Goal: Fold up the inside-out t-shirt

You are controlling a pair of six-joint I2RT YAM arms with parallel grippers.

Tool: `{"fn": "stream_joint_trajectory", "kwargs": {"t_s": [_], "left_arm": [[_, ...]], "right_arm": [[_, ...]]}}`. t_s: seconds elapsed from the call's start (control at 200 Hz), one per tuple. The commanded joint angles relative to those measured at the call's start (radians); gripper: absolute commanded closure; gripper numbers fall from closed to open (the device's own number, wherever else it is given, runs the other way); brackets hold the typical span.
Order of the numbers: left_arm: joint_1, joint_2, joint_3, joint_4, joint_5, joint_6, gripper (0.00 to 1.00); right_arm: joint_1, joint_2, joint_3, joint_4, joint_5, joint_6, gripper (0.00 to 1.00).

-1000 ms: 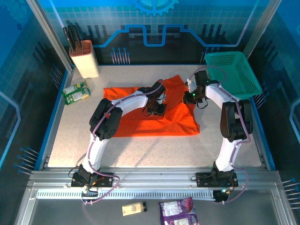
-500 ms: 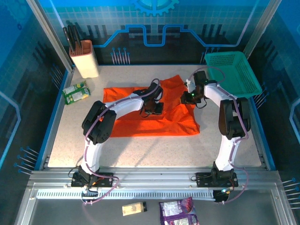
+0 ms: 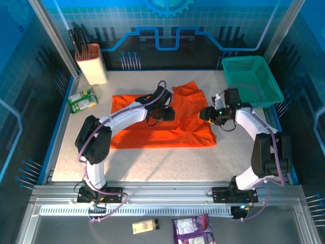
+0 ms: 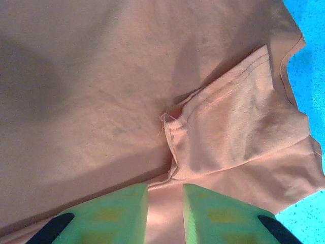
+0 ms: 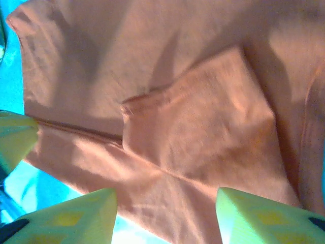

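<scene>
The inside-out t-shirt (image 3: 152, 134), bright orange-red, lies partly folded in the middle of the table. A sleeve (image 3: 187, 91) points to the back. My left gripper (image 3: 166, 114) hovers over the shirt's middle. In its wrist view the gripper (image 4: 165, 213) is open by a narrow gap, with flat fabric (image 4: 101, 101) beneath and a stitched sleeve hem (image 4: 238, 132) just ahead. My right gripper (image 3: 204, 113) is at the shirt's right edge. In its wrist view it (image 5: 166, 213) stands wide open above the fabric (image 5: 203, 117) and grips nothing.
A teal mesh basket (image 3: 254, 76) stands at the back right. A beige holder with dark utensils (image 3: 91, 63) is at the back left, with a green packet (image 3: 83, 99) near it. A purple packet (image 3: 193, 230) and a small yellow one (image 3: 145, 225) lie beyond the front rail.
My right gripper has moved from the back sleeve area toward the front right, and its arm has swung outward. My left gripper has shifted slightly toward the back. The shirt lies much as before.
</scene>
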Motion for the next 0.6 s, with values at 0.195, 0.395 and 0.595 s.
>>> {"fn": "stream_joint_trajectory", "kwargs": {"t_s": [0.195, 0.395, 0.595], "left_arm": [[0.014, -0.106, -0.112, 0.014, -0.02, -0.021, 0.75], [0.071, -0.191, -0.231, 0.074, 0.035, -0.086, 0.75], [0.14, -0.275, -0.338, 0.071, 0.063, -0.104, 0.74]], "right_arm": [[-0.025, 0.128, -0.103, 0.206, -0.225, 0.094, 0.43], [-0.055, 0.21, -0.118, 0.193, -0.05, 0.075, 0.4], [-0.054, 0.127, -0.091, 0.098, 0.014, 0.081, 0.4]]}}
